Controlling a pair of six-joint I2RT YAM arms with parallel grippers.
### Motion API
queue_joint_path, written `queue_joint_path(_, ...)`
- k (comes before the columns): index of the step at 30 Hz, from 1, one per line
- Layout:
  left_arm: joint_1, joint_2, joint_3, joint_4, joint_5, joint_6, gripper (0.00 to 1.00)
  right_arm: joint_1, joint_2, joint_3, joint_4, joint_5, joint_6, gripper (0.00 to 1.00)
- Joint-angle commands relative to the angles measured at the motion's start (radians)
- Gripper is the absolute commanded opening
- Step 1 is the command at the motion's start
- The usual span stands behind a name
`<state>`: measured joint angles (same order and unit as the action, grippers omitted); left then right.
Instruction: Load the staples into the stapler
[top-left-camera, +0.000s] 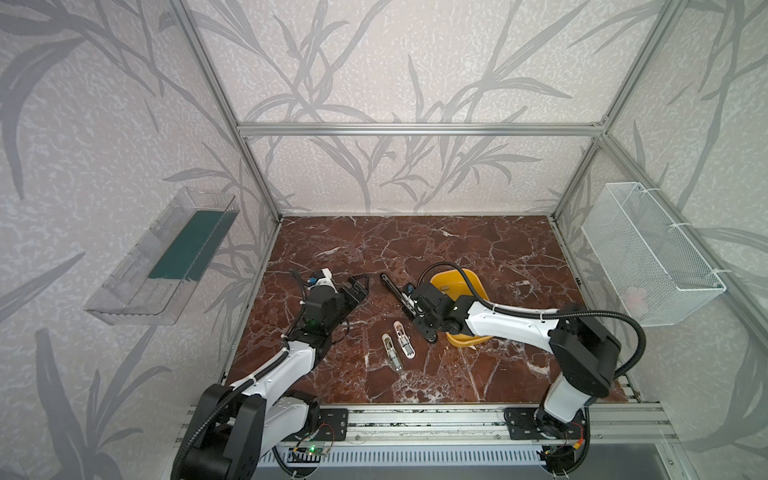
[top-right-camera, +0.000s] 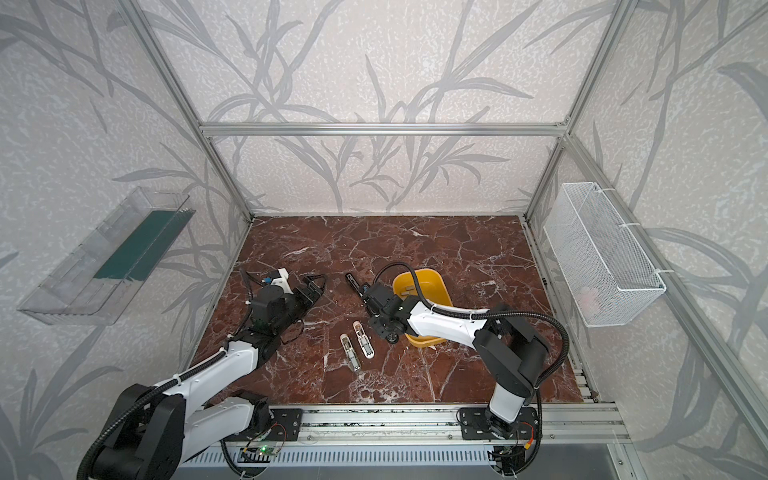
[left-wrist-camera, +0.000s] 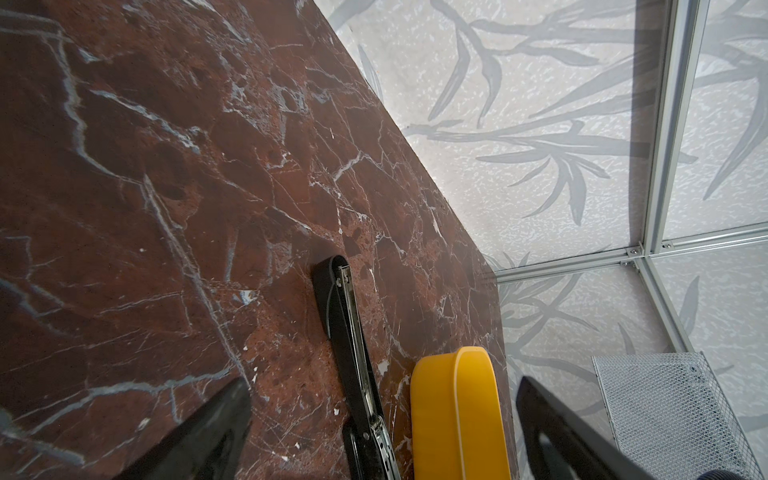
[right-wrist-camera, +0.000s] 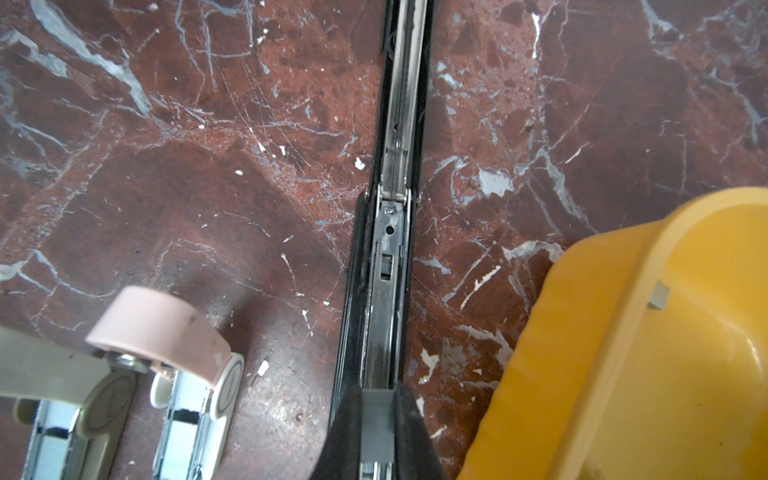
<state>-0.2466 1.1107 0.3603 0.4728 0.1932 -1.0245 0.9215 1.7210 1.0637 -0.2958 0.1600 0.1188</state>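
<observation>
**A:** Which stapler is it working on?

**B:** The long black stapler (top-left-camera: 391, 286), opened flat on the red-brown marble tabletop (top-left-camera: 478, 249), near the middle of both top views. The right gripper (top-left-camera: 409, 308) has its fingers (right-wrist-camera: 411, 440) pinched together on a short grey strip of staples, just above the near end of it. In the right wrist view they look clamped on the strip, above the bare metal rail.

**A:** Why hold it there?

**B:** To put it into the channel, I'd say.

**A:** And the staples?

**B:** The other short grey metal staples (right-wrist-camera: 658, 296) lie inside the yellow plastic bin (right-wrist-camera: 561, 353). That's just right of the stapler in the top views, partly under the right arm, so it's a short reach. I can't see any in the channel, but loading looks under way.

**A:** The other arm?

**B:** The left gripper (top-left-camera: 358, 291) is poised left of the stapler, near it but apart, fingers (left-wrist-camera: 208, 432) spread wide with nothing between them. It points towards the stapler and bin, so my guess is it steadies the stapler while the right one loads.

**A:** Those little ones?

**B:** Two small white mini staplers (top-left-camera: 391, 352), flipped open, side by side below the black one in the frame. Neither gripper touches them.
</observation>
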Motion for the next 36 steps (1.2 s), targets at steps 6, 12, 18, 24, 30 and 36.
queue_joint_path(6, -0.001, 0.010, 0.032, 0.029, 0.006, -0.011, 0.99, -0.007, 0.014, 0.024, -0.017, 0.013, -0.006, 0.00)
queue_joint_path(12, 0.000, 0.011, 0.033, 0.030, 0.006, -0.011, 0.99, -0.006, 0.018, 0.027, -0.019, 0.010, -0.007, 0.00)
queue_joint_path(18, 0.000, 0.018, 0.035, 0.031, 0.010, -0.014, 0.99, -0.006, 0.033, 0.034, -0.022, 0.006, -0.006, 0.00)
queue_joint_path(24, 0.000, 0.026, 0.034, 0.036, 0.014, -0.017, 0.99, -0.006, 0.041, 0.039, -0.027, 0.001, -0.006, 0.00)
queue_joint_path(30, 0.000, 0.026, 0.034, 0.036, 0.014, -0.017, 0.99, -0.006, 0.047, 0.043, -0.036, -0.020, 0.010, 0.00)
queue_joint_path(36, 0.000, 0.030, 0.036, 0.036, 0.015, -0.017, 0.99, -0.006, 0.055, 0.049, -0.047, -0.031, 0.030, 0.00)
